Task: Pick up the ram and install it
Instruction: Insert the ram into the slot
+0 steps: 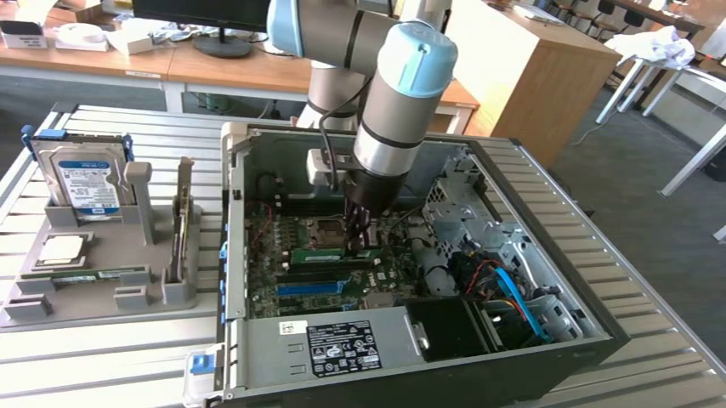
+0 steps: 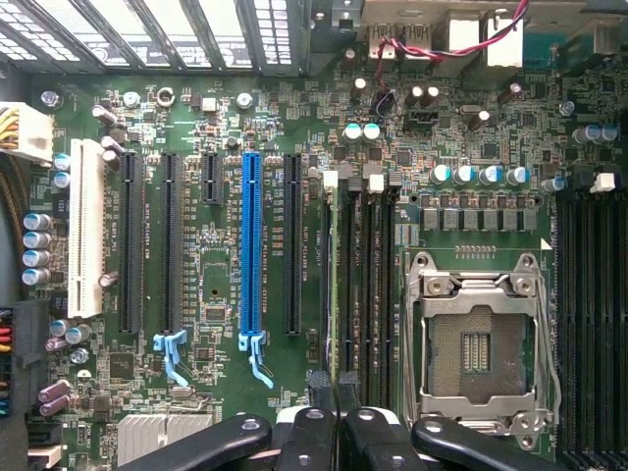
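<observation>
Closest in, the computer case (image 1: 590,327) lies on its side on the slatted metal table (image 1: 91,365) with its open side up. At its near edge sits the power supply (image 1: 340,344), its white and black labels facing up. Toward the exterior view's right, blue cables (image 1: 516,297) curl through the drive bay.

Behind the power supply the motherboard (image 1: 289,276) covers the case floor. On it are a blue expansion slot (image 1: 309,288) and, further back, the empty processor socket (image 1: 326,229). Between them the ram (image 1: 329,253) stands on edge in a memory slot, a narrow green strip running across the board.

The gripper (image 1: 363,246) is clenched on the ram at the end toward the exterior view's right. In the wrist view the black fingers (image 2: 319,392) press nearly together over the slot line. The slots beside the ram are bare, and the case walls stand well apart from the fingers on all sides.

The arm (image 1: 392,110) drops almost straight down through the open side, with its grey and blue wrist above the rim.

On the exterior view's left, just beside the case, a grey tray (image 1: 102,302) holds a hard drive (image 1: 82,183) upright at the back. A square processor chip (image 1: 63,248) lies flat in front of the drive.
</observation>
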